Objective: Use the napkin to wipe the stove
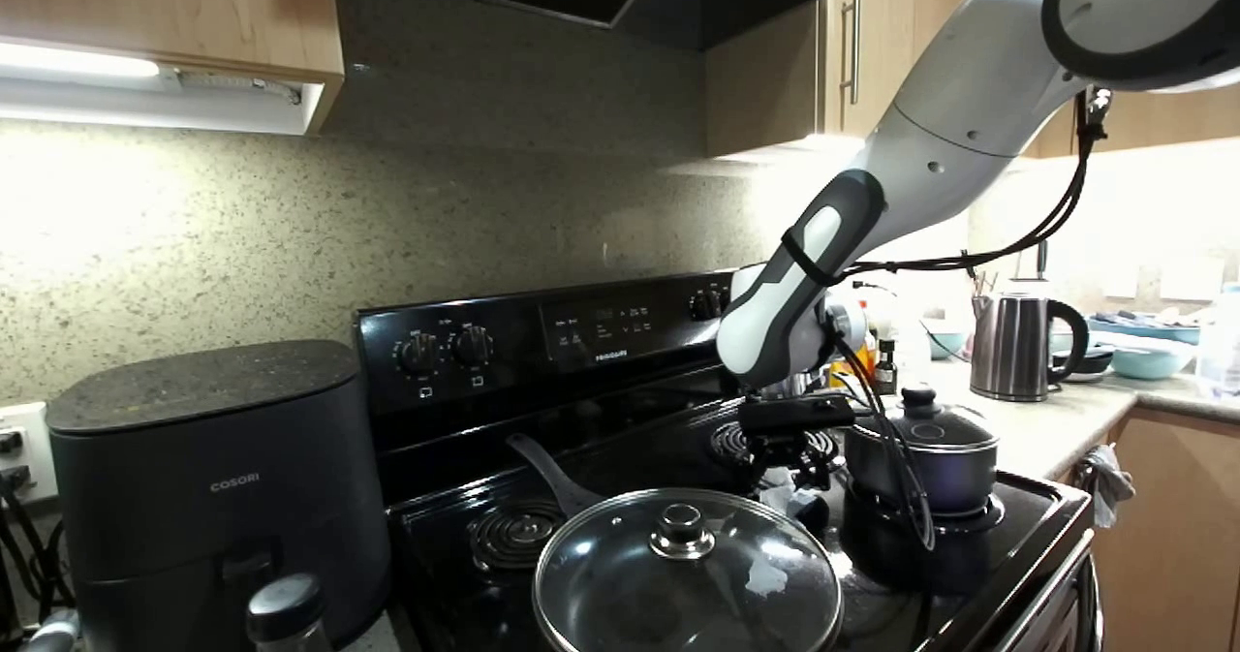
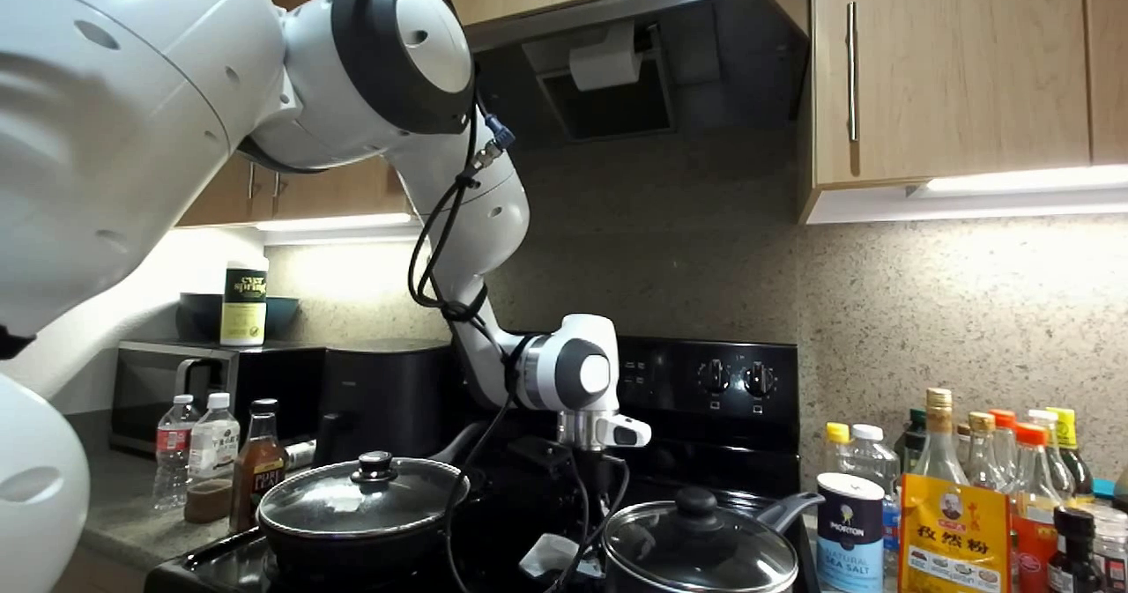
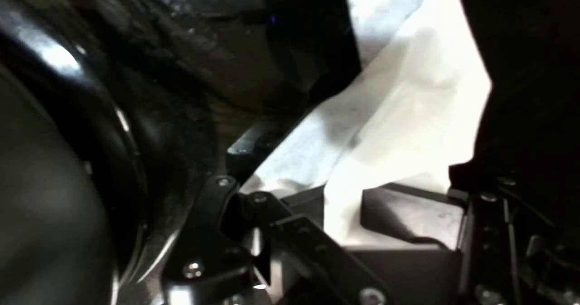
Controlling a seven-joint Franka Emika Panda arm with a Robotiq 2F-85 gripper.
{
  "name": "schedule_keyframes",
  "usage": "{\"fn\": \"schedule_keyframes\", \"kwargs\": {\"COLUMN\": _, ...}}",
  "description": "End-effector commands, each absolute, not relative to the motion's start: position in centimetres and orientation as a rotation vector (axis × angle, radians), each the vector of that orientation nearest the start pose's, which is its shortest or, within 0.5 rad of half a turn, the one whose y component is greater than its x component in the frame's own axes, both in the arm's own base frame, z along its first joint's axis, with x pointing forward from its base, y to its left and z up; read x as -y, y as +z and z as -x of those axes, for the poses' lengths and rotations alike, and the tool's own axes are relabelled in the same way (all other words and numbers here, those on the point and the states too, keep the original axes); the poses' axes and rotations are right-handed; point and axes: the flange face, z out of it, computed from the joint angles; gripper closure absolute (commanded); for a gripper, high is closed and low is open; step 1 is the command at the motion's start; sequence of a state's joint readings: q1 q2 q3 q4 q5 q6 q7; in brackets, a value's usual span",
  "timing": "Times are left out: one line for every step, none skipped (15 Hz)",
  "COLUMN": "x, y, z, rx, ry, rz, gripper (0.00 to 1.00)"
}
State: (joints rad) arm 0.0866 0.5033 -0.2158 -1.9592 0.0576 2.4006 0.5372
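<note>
The napkin (image 1: pixel 778 490) is white and crumpled and hangs below my gripper (image 1: pixel 790 468), low over the stove (image 1: pixel 620 327) between the pan and the pot. It also shows in an exterior view (image 2: pixel 550 554) at the foot of the gripper (image 2: pixel 602 496), partly behind cables. In the wrist view the napkin (image 3: pixel 417 96) is pinched between the fingers of my gripper (image 3: pixel 343 205), and its loose part spreads out beyond the fingertips. The black stovetop (image 3: pixel 253 60) lies under it. I cannot tell whether the napkin touches the stove surface.
A lidded pan (image 1: pixel 678 584) stands close to the gripper on the front burner area. A lidded pot (image 1: pixel 925 449) stands on the gripper's other side. A black air fryer (image 1: pixel 213 497) stands beside the stove. Loose cables hang from the arm beside the pot. Bottles and a salt can (image 2: pixel 849 536) stand on the counter.
</note>
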Motion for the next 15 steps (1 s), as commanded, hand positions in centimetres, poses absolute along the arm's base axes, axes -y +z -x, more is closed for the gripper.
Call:
{"fn": "schedule_keyframes", "kwargs": {"x": 0.9, "y": 21.8, "z": -59.6, "rx": -0.834, "ry": 0.095, "rz": 3.084, "gripper": 1.0}}
{"fn": "schedule_keyframes", "kwargs": {"x": -0.9, "y": 21.8, "z": -59.3, "rx": -0.762, "ry": 0.118, "rz": 3.092, "gripper": 1.0}}
{"fn": "schedule_keyframes", "kwargs": {"x": -2.3, "y": 21.6, "z": -59.1, "rx": -0.71, "ry": 0.145, "rz": 3.091, "gripper": 1.0}}
{"fn": "schedule_keyframes", "kwargs": {"x": -3.4, "y": 21.6, "z": -58.8, "rx": -0.678, "ry": 0.181, "rz": 3.085, "gripper": 1.0}}
{"fn": "schedule_keyframes", "kwargs": {"x": -4.1, "y": 21.6, "z": -58.4, "rx": -0.659, "ry": 0.225, "rz": 3.079, "gripper": 1.0}}
{"fn": "schedule_keyframes", "kwargs": {"x": -4.3, "y": 21.8, "z": -57.8, "rx": -0.678, "ry": 0.286, "rz": 3.066, "gripper": 1.0}}
{"fn": "schedule_keyframes", "kwargs": {"x": -4.0, "y": 21.9, "z": -57.2, "rx": -0.706, "ry": 0.333, "rz": 3.061, "gripper": 1.0}}
{"fn": "schedule_keyframes", "kwargs": {"x": -3.3, "y": 22.2, "z": -56.1, "rx": -0.761, "ry": 0.412, "rz": 3.036, "gripper": 1.0}}
{"fn": "schedule_keyframes", "kwargs": {"x": -2.7, "y": 22.2, "z": -55.5, "rx": -0.785, "ry": 0.455, "rz": 3.023, "gripper": 1.0}}
{"fn": "schedule_keyframes", "kwargs": {"x": -1.8, "y": 22.4, "z": -54.5, "rx": -0.829, "ry": 0.512, "rz": 3.001, "gripper": 1.0}}
{"fn": "schedule_keyframes", "kwargs": {"x": -1.0, "y": 22.4, "z": -53.6, "rx": -0.862, "ry": 0.558, "rz": 2.979, "gripper": 1.0}}
{"fn": "schedule_keyframes", "kwargs": {"x": -0.2, "y": 22.4, "z": -52.7, "rx": -0.902, "ry": 0.599, "rz": 2.954, "gripper": 1.0}}
{"fn": "schedule_keyframes", "kwargs": {"x": 0.4, "y": 22.5, "z": -52.1, "rx": -0.928, "ry": 0.631, "rz": 2.927, "gripper": 1.0}}
{"fn": "schedule_keyframes", "kwargs": {"x": 1.1, "y": 22.5, "z": -51.6, "rx": -0.964, "ry": 0.653, "rz": 2.902, "gripper": 1.0}}
{"fn": "schedule_keyframes", "kwargs": {"x": 1.6, "y": 22.8, "z": -51.1, "rx": -0.987, "ry": 0.669, "rz": 2.876, "gripper": 1.0}}
